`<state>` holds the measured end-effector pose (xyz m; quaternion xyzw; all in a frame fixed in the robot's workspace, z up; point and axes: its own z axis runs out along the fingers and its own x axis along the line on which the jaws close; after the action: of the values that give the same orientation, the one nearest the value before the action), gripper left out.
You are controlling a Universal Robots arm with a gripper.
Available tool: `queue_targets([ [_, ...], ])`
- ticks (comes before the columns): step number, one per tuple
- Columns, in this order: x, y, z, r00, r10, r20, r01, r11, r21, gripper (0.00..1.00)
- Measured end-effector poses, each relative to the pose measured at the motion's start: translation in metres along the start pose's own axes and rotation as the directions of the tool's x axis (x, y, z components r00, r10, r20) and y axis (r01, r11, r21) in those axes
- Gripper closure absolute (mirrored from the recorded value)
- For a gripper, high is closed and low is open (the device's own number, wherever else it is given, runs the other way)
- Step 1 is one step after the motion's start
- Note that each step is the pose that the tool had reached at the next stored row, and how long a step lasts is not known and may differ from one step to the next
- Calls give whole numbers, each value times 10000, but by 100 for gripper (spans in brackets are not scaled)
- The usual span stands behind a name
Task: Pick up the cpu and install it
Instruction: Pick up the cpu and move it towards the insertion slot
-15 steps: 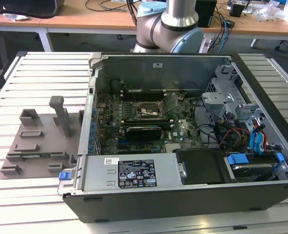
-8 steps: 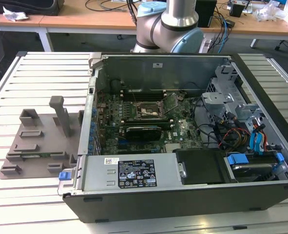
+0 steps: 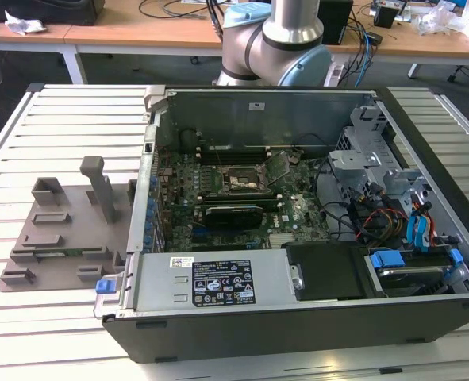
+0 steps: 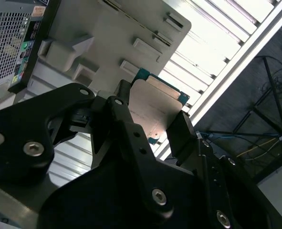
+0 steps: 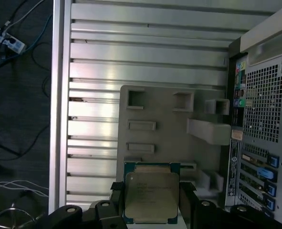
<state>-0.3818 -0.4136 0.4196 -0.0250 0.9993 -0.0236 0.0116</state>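
In the exterior view, an open computer case [image 3: 313, 325] lies on a slatted metal table [image 3: 28, 127]. Its green motherboard [image 3: 297, 210] sits at the centre, with a tangle of coloured cables [image 3: 377, 222] at three o'clock. A grey plastic tray [image 3: 59, 238] lies at nine o'clock, just beside the case. Wooden desks [image 3: 139, 28] run across twelve o'clock.

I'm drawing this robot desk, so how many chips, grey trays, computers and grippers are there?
cpu: 1
grey plastic tray: 1
open computer case: 1
gripper: 1
Total: 4
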Motion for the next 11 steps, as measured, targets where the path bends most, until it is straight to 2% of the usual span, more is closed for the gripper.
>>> queue_targets([
  [11,-4,-9,-188,10000,-1,-2,1,10000,26,45],
])
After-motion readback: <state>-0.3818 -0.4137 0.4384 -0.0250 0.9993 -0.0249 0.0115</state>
